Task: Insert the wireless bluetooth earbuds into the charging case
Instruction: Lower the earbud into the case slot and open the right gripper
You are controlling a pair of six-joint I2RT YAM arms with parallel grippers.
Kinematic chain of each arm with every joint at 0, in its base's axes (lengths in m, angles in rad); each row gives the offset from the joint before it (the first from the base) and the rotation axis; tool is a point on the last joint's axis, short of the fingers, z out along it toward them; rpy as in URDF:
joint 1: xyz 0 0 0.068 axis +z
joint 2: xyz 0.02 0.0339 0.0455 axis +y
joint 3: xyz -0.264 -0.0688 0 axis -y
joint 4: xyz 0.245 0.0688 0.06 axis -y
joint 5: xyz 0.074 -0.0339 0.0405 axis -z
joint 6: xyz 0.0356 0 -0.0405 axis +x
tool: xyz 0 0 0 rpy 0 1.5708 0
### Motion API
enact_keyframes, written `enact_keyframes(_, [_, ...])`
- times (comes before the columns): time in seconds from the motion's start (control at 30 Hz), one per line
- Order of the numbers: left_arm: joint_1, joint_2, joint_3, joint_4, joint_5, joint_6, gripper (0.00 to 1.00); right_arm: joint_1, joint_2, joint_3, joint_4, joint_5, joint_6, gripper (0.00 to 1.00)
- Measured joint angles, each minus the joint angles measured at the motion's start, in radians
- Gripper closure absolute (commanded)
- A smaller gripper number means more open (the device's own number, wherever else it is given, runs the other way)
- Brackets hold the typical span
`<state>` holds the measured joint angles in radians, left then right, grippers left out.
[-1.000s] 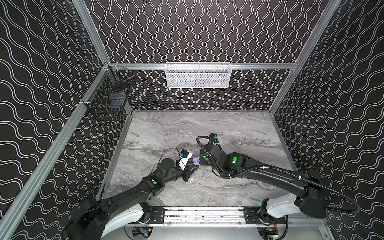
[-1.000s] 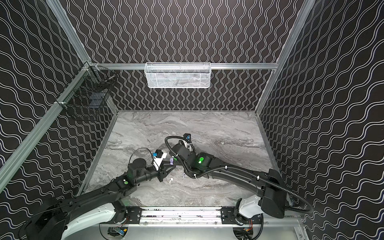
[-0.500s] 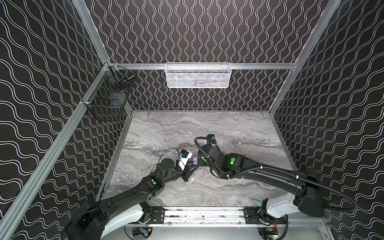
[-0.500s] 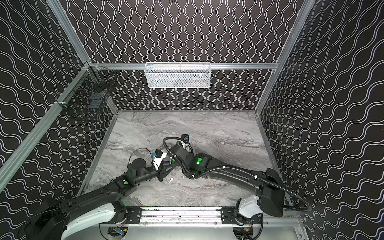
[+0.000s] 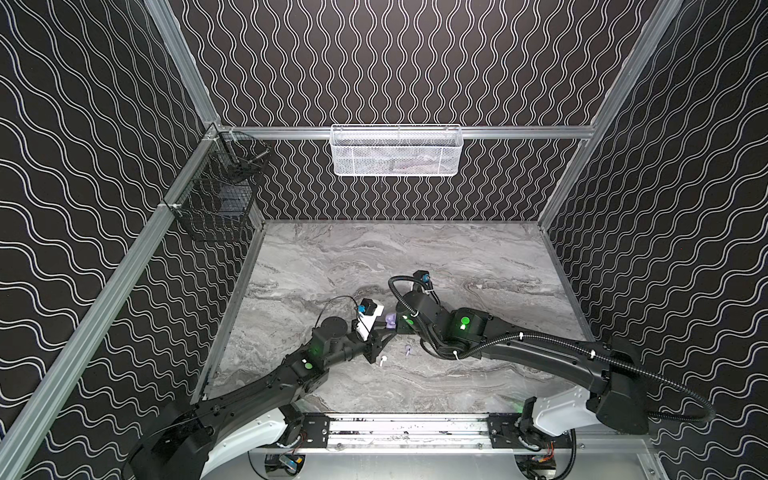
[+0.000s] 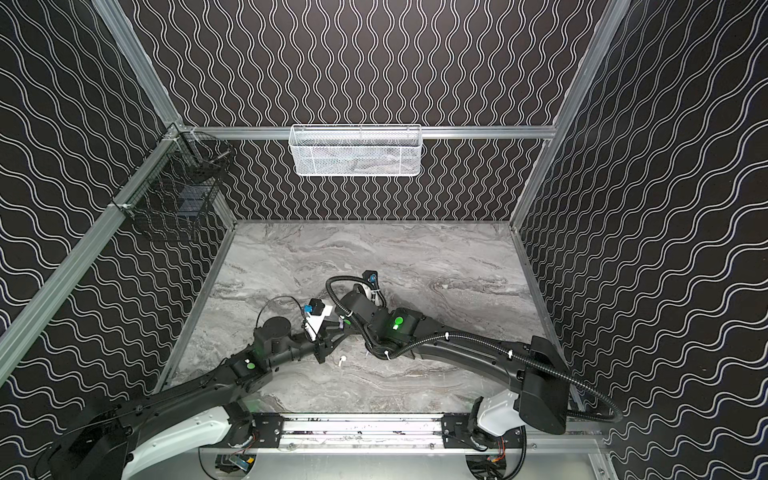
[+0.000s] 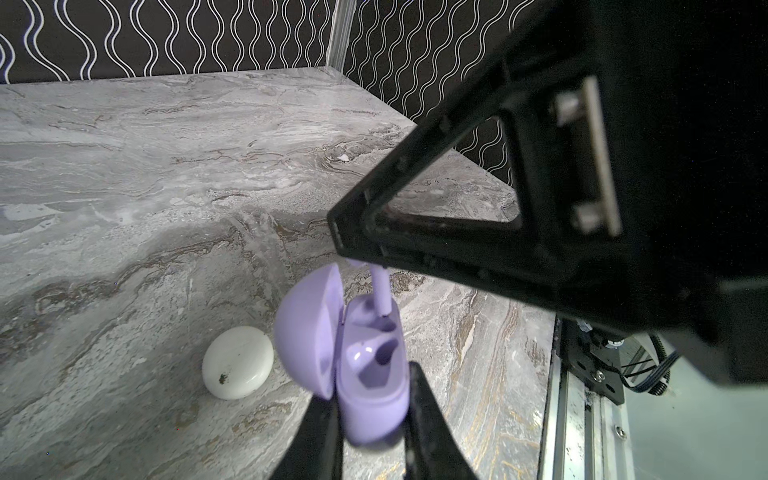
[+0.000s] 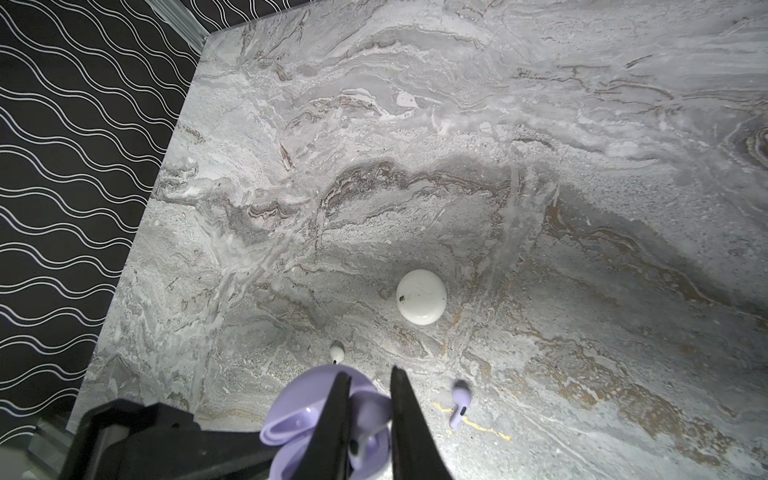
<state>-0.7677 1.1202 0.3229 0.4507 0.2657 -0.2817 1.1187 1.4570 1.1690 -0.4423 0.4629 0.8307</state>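
1. Left end effector (image 7: 368,386) is clenched on the base of the lilac case (image 7: 365,407), whose lid is swung open. Both sockets show as unfilled hollows.
2. Right end effector (image 8: 370,376) is clenched on the held lilac earbud (image 7: 381,291). The stem tip sits at the mouth of one socket, and the head is hidden at the fingertips. Judgement: insertion is under way and the bud is not yet seated.
3. The loose lilac earbud (image 8: 459,401) lies flat on the desk (image 8: 498,166), in its front half and about midway between the left and right edges. The white earbud (image 8: 337,353) lies near it, on the side of the left edge. Neither is gripped.
4. The white case (image 7: 237,361) is closed and rests on the desk close to the held case. I cannot find a second white earbud; whether it is inside that case or hidden by the arms, I cannot tell.
5. Tally: no bud is visibly seated. What remains:
   - press this bud home;
   - fetch the loose lilac one;
   - open the white case and load the white buds.
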Motion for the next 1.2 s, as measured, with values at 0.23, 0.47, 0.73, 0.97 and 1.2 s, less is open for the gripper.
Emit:
enact_keyframes(0.23, [0.001,0.000,0.000,0.000,0.000,0.000,0.88,0.006,0.002,-0.004,0.009,-0.014,0.004,0.86])
enact_keyframes(0.47, [0.002,0.000,0.000,0.000,-0.003,0.000,0.88,0.011,0.003,-0.004,0.014,-0.017,0.008,0.86])
enact_keyframes(0.73, [0.003,0.000,0.000,0.000,-0.003,0.000,0.88,0.019,0.003,-0.017,0.017,-0.018,0.019,0.86])
enact_keyframes(0.97, [0.004,-0.003,0.000,0.000,-0.003,0.000,0.88,0.028,0.002,-0.033,0.022,-0.021,0.027,0.85])
enact_keyframes(1.2, [0.004,-0.006,-0.002,-0.011,-0.003,0.000,0.88,0.034,-0.001,-0.053,0.036,-0.025,0.048,0.79])
